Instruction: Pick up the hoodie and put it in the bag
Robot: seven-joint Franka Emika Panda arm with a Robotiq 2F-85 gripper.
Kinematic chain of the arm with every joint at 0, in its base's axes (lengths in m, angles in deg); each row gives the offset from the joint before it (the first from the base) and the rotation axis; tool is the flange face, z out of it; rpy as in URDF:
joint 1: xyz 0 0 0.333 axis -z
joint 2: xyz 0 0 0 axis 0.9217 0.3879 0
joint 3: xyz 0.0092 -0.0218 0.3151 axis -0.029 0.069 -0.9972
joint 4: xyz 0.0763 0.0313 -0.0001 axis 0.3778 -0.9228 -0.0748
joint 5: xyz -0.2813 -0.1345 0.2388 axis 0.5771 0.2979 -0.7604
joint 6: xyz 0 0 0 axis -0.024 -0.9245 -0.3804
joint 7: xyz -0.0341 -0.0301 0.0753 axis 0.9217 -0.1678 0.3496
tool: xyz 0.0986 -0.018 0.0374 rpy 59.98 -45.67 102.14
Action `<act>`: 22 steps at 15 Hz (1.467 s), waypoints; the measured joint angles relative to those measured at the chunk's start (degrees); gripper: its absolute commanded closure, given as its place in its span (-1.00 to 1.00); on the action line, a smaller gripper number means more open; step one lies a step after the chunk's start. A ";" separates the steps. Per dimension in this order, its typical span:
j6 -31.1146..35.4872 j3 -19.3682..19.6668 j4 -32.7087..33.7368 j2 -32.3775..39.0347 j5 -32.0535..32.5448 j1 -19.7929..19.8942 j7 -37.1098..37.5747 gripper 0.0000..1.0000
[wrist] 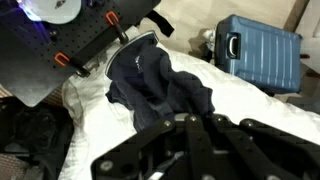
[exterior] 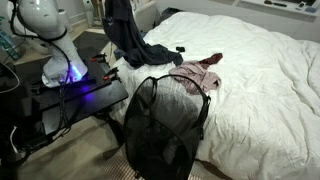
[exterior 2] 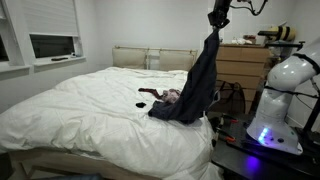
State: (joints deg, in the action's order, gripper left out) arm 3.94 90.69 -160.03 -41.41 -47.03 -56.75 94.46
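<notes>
Wrist view looks down the dark hoodie (wrist: 155, 85) hanging past the desk (wrist: 40, 60) edge, because the gripper (exterior 2: 218, 17), pinched on its top, holds it high over the bed.

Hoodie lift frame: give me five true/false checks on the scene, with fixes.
1. The hoodie hangs from the gripper. True.
2. The hoodie is already inside the black mesh bag. False: it hangs over the bed, and the bag stands beside the bed.
3. The hoodie's lower end rests on the bed. True.
4. The bedding is dark blue. False: it is white; the hoodie is the dark item.
5. Nothing else lies on the bed. False: a pinkish garment lies near the bag.
</notes>
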 measured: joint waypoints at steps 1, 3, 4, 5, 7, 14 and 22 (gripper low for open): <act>3.85 0.08 -0.49 1.07 0.06 0.59 -1.00 0.97; 13.49 0.15 -2.06 3.86 0.13 1.28 -2.88 0.97; 17.87 0.18 -2.89 5.59 0.15 1.33 -3.28 0.97; 21.43 0.18 -3.59 7.52 0.18 1.32 -3.32 0.97; 26.37 0.19 -4.53 11.67 0.23 1.27 -3.33 0.39; 30.00 0.59 -3.93 20.02 0.75 1.13 -3.20 -0.53; 29.98 1.77 -3.90 22.44 1.87 1.11 -2.88 -1.00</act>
State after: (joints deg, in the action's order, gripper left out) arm 33.93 92.46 -163.93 -18.98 -45.16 -55.65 91.59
